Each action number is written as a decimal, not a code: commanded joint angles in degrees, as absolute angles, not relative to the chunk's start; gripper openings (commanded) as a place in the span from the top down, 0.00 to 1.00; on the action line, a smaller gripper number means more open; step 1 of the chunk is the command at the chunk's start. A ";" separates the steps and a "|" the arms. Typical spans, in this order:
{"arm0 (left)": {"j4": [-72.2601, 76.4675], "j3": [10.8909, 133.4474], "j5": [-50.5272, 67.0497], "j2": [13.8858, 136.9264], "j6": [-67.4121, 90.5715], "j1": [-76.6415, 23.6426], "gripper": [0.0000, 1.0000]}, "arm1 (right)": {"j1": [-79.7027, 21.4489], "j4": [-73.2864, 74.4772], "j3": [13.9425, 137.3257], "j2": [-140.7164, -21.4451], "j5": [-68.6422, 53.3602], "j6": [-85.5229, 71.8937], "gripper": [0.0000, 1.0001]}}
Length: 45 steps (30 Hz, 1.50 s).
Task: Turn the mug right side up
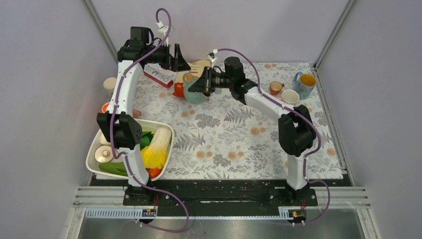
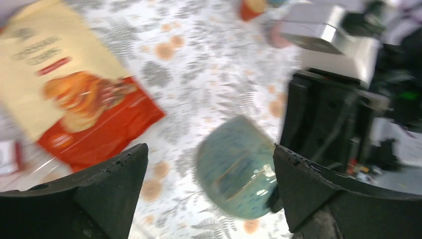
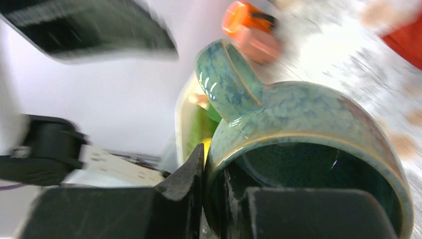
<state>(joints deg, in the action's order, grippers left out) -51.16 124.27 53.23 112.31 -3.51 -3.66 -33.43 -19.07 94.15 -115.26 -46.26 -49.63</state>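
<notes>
At the far middle of the desk [image 1: 234,142], the teal mug [image 1: 193,92] is tipped sideways, its rim pinched by the closed right hand [image 1: 203,83], the left hand [image 1: 180,60] gaping empty beside it; best roll that wrist slowly until the mouth faces up, then set it down.

Top cam looks down over whole worktop [image 1: 224,144]; L & R wrist cams v. close, both see mug [image 2: 236,167].
</notes>
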 commanded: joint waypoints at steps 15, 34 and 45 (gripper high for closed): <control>-62.37 119.01 1.67 110.66 -30.61 -0.03 0.01 | -21.05 54.73 127.73 -129.19 3.06 4.71 1.00; -68.89 115.43 -6.30 116.89 -44.76 6.99 0.01 | -15.38 53.68 126.47 -133.45 -7.16 -1.30 0.60; -79.76 109.74 1.95 114.07 -82.71 7.57 0.06 | -15.42 55.90 126.62 -126.10 -9.97 2.07 0.04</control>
<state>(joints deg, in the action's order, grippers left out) -75.70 113.25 -1.30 118.34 -62.22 7.44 -15.16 55.37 125.03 -133.03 -7.64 -0.21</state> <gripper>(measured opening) 0.950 0.861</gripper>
